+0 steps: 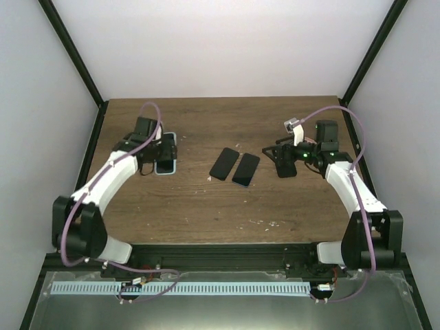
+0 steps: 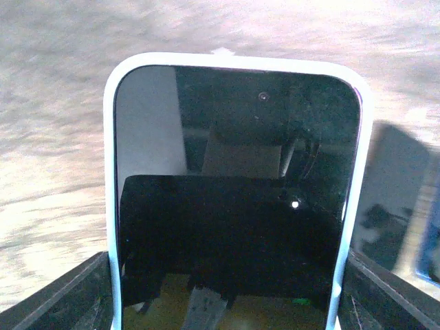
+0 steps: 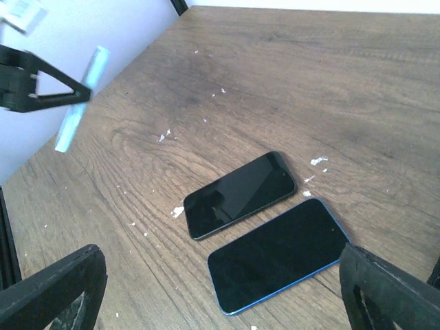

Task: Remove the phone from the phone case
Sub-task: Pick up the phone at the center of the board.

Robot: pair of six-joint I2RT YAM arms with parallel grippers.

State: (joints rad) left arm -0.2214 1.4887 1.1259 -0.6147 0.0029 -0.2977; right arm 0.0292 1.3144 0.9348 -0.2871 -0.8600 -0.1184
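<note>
- The phone [image 2: 234, 206] lies face up inside its pale phone case [image 2: 234, 60]. Overhead, it is at the 9 o'clock side of the tabletop [image 1: 206, 220], under the left arm's wrist.
- The left gripper [image 2: 230, 295] has its jaws closed against the case's two long edges about midway along their length. The phone looks sharp while the wood behind it is smeared, so I judge it gripped rather than merely straddled.
- From those jaws the phone's long axis runs straight out toward 12 o'clock in the wrist view. Overhead it lies roughly 12 to 6.
- The right gripper [image 3: 220, 292] is at 3 o'clock, well apart from the case, with its jaws wide open on nothing. It faces a dark phone [image 3: 239, 194] and a blue-edged phone [image 3: 278, 256] lying side by side at the middle of the tabletop.
- The left arm is far nearer; the right would have to travel toward 9 o'clock to help free the phone.
- No brand, label or writing is legible; the dark screen only reflects.
</note>
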